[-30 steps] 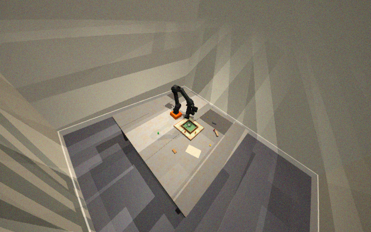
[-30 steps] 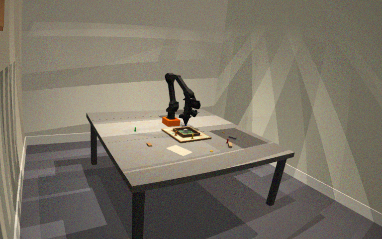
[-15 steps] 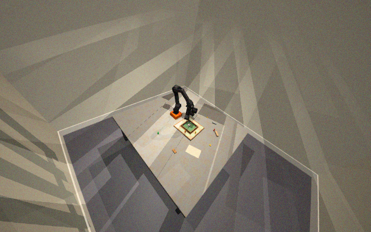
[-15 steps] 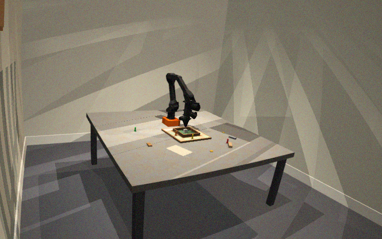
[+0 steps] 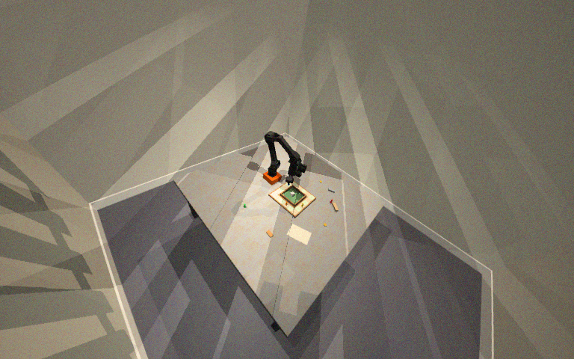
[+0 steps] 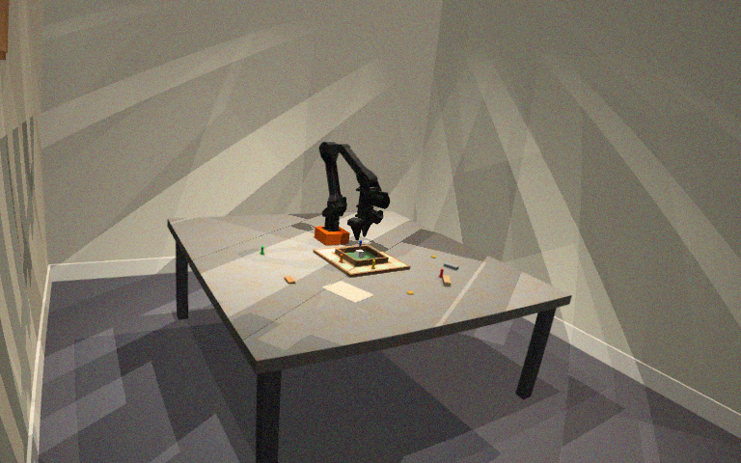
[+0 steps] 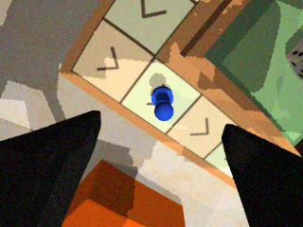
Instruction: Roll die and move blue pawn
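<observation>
The blue pawn [image 7: 163,104] [image 6: 360,242] stands upright on a pale green square of the board [image 5: 275,195] [image 6: 396,266], one square from the corner square in the wrist view. My gripper [image 7: 163,125] [image 6: 361,237] is open, with its fingertips wide apart on either side of the pawn and a little above it; neither finger touches it. The die [image 5: 292,193] [image 6: 359,254] [image 7: 297,59] lies in the green tray [image 7: 260,57] at the board's middle, and its edge shows at the right of the wrist view. Its top pips are too small to read surely.
An orange pawn [image 5: 286,203] [image 6: 341,258] stands on the board's left side in the top view, and a yellow pawn on the far side from my base [image 7: 123,199]. A green pawn [image 6: 261,250], a red pawn [image 6: 441,272], a wooden block [image 6: 447,280] and a paper sheet [image 6: 347,290] are on the table.
</observation>
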Robot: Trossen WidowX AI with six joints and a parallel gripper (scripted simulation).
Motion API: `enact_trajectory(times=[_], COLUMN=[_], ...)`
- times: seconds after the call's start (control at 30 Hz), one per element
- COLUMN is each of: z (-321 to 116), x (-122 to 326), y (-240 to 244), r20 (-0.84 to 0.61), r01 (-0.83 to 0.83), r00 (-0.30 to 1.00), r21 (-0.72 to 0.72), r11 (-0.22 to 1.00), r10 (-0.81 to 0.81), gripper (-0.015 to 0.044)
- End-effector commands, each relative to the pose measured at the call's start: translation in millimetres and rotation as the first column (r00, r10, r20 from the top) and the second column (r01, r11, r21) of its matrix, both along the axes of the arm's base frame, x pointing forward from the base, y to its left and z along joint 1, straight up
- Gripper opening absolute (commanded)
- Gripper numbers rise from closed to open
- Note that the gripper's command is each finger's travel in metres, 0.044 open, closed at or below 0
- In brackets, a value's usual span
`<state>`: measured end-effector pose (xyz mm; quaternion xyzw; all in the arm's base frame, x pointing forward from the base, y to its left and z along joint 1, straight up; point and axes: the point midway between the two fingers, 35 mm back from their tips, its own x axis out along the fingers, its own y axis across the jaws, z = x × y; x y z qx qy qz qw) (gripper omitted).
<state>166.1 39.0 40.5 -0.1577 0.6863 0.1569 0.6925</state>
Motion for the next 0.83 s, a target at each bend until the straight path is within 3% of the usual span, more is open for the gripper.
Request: enact_trajectory(times=[0.0,0.13,0.4,0.8], z=[20.4,26.6,94.9,92.3], x=[1.3,2.7,-5.6,-4.0], y=[0.4,-5.1,-63.9,-62.8], r20=[0.012,0.012,0.01,0.013], r01=[-0.005,0.042,0.518,0.502], r00=[1.0,0.999,0.855,0.865], r21=[0.004,0.004,0.007,0.007], r11=[1.0,0.999,0.855,0.865], r10=[0.005,-0.042,-0.518,-0.502], gripper=[0.044,0.044,0.044,0.044])
